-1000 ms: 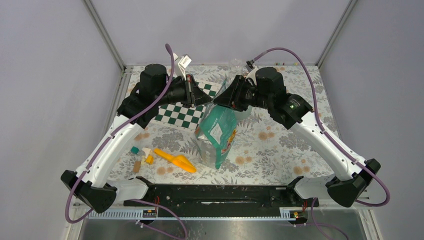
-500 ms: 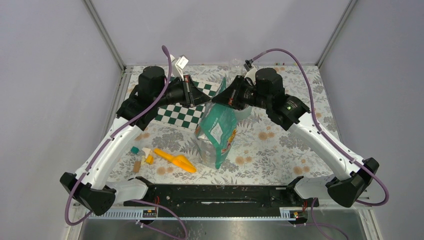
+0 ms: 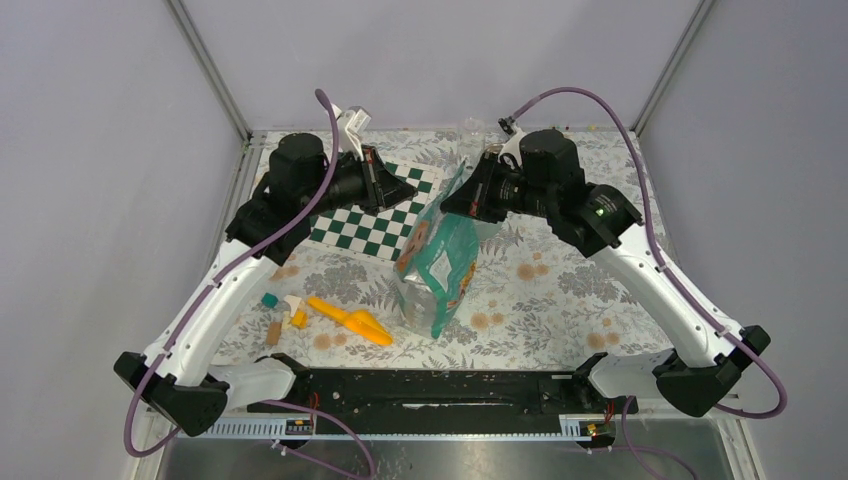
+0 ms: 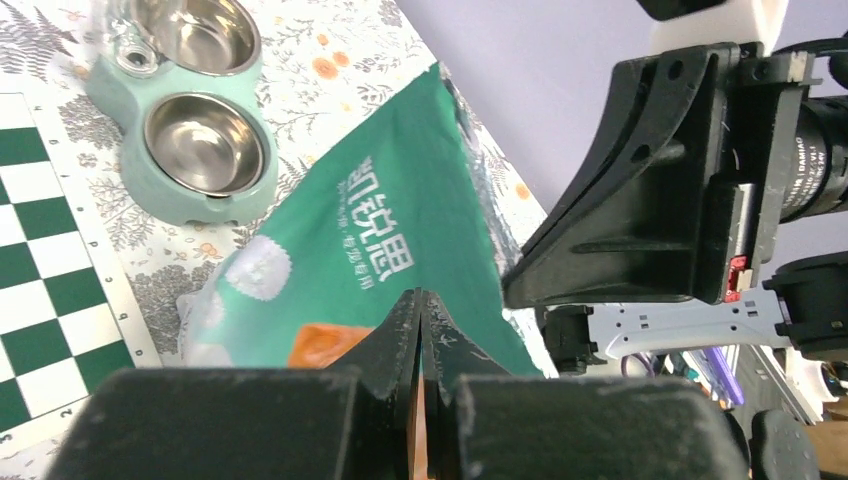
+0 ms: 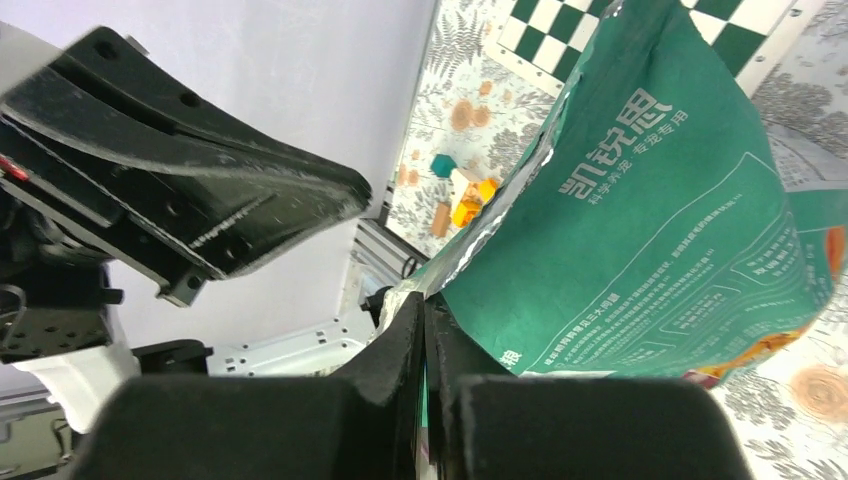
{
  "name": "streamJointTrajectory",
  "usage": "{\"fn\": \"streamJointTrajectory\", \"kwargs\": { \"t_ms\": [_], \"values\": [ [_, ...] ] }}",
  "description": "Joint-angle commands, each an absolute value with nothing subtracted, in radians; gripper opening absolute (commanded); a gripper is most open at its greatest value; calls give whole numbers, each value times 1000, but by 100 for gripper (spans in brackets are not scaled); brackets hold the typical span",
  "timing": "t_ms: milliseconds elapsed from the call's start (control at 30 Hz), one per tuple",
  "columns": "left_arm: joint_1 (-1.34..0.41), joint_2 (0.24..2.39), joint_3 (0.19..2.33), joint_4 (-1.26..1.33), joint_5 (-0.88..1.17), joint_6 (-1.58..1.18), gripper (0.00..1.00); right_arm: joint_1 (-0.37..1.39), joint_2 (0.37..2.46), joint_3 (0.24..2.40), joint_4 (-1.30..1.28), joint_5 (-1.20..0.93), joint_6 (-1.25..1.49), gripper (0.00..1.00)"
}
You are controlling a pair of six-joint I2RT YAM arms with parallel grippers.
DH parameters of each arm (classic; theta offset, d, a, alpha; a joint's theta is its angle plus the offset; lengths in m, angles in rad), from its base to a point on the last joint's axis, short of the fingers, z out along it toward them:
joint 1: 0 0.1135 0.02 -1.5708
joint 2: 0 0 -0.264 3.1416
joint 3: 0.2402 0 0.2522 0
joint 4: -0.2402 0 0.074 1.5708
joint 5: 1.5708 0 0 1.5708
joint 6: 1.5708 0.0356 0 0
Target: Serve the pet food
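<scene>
The left gripper [image 4: 420, 325] is shut on nothing just left of the bag [image 3: 440, 262], and the right gripper [image 5: 424, 330] pinches one lip near its torn, silvery edge. Both jaws are fully closed, but only the right one on thin film. I judge the step to be parting the mouth. It should go best with a slow, level pull in opposite directions, keeping the base planted so the bag doesn't tip towards the near edge, and stopping once the opening is wide enough for the orange scoop [image 3: 352, 321] lying near left. The pet food isn't visible and is presumably still inside the bag. The green double bowl [image 4: 205, 150] beyond it stands empty. Compared with a second ago, the wrists have drawn apart, the left one going left and the right one going right. The bag top, then bunched between them, is now leaning.
</scene>
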State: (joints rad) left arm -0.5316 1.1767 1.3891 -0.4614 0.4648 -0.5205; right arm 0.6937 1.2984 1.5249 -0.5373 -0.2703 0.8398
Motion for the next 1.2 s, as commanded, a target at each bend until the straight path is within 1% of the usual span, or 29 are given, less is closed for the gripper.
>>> {"fn": "streamJointTrajectory", "kwargs": {
  "t_ms": [0, 167, 200, 300, 333, 367, 433, 533, 667, 733, 767, 833, 900, 1100, 1133, 1167],
  "values": [
    [-526, 1166, 1450, -436, 418, -474, 0, 699, 1301, 1622, -711, -233, 740, 0],
    [-526, 1180, 1475, -429, 466, -501, 0, 701, 1326, 1636, -679, -264, 714, 0],
    [-526, 1184, 1479, -426, 492, -508, 5, 701, 1327, 1629, -656, -273, 719, 0],
    [-526, 1192, 1475, -415, 590, -525, 24, 700, 1328, 1598, -607, -280, 740, 0],
    [-527, 1193, 1468, -415, 614, -526, 34, 700, 1326, 1584, -593, -283, 748, 0],
    [-528, 1194, 1458, -415, 635, -525, 39, 701, 1323, 1569, -579, -284, 756, 0],
    [-531, 1198, 1435, -416, 667, -525, 44, 700, 1317, 1537, -549, -291, 770, 0],
    [-551, 1208, 1419, -414, 681, -521, 48, 701, 1312, 1501, -520, -312, 777, 0],
    [-560, 1218, 1410, -431, 645, -513, 48, 700, 1299, 1468, -487, -329, 774, 0],
    [-560, 1221, 1413, -448, 624, -497, 46, 700, 1289, 1460, -484, -326, 766, 0],
    [-559, 1225, 1414, -452, 622, -494, 44, 699, 1285, 1458, -484, -325, 763, 0],
    [-560, 1234, 1420, -467, 620, -487, 36, 699, 1283, 1454, -480, -330, 757, 0],
    [-560, 1243, 1439, -506, 588, -472, 31, 700, 1279, 1453, -480, -333, 754, 0],
    [-560, 1242, 1459, -539, 551, -458, 29, 699, 1259, 1440, -442, -348, 750, 0],
    [-560, 1242, 1456, -538, 555, -459, 25, 700, 1256, 1438, -433, -354, 749, 0],
    [-560, 1245, 1455, -538, 566, -462, 19, 700, 1253, 1433, -424, -359, 750, 0]
  ]
}}
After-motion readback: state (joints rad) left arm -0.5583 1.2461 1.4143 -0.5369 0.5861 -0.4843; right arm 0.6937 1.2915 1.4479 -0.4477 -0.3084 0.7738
